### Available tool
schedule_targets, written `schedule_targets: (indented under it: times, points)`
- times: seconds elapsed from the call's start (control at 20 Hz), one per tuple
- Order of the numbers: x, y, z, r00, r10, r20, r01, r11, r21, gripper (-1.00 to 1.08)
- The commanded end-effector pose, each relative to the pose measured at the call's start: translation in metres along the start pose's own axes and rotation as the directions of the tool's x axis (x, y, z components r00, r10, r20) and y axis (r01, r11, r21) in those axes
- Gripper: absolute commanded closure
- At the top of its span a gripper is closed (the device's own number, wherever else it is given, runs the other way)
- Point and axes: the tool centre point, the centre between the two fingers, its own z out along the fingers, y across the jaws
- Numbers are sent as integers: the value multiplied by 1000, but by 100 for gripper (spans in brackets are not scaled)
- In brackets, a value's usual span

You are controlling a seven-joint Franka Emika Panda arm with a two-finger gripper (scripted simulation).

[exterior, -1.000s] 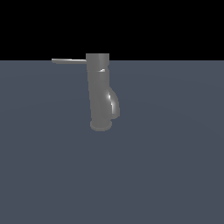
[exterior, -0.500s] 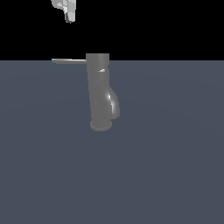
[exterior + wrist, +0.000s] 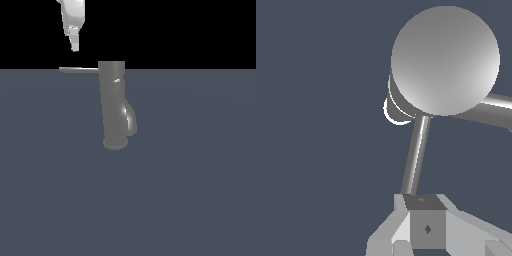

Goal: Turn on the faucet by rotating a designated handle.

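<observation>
We see the gripper [image 3: 75,46] hanging directly above the outer end of the handle [image 3: 79,70], not touching; its long axis runs horizontally out from the faucet [image 3: 114,105] top toward the exterior view's left. Finger spread: cannot tell.

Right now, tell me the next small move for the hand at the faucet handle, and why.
Probably lower the hand a little further. In the exterior view it hangs above the outer end of the handle, with a gap between them. The wrist view shows the lever's tip running under the fingers. Only once level beside the lever can it push the lever around the faucet.
</observation>
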Motion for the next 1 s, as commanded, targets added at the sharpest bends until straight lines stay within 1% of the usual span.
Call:
schedule_targets:
  times: [0.0, 0.45, 0.95]
  points:
    - [-4, -11, 13, 999, 52, -6, -52, 999, -2, 108]
    - [-16, -36, 47, 985, 171, -26, -171, 985, -4, 108]
    - [-19, -42, 57, 978, 204, -32, -204, 979, -3, 108]
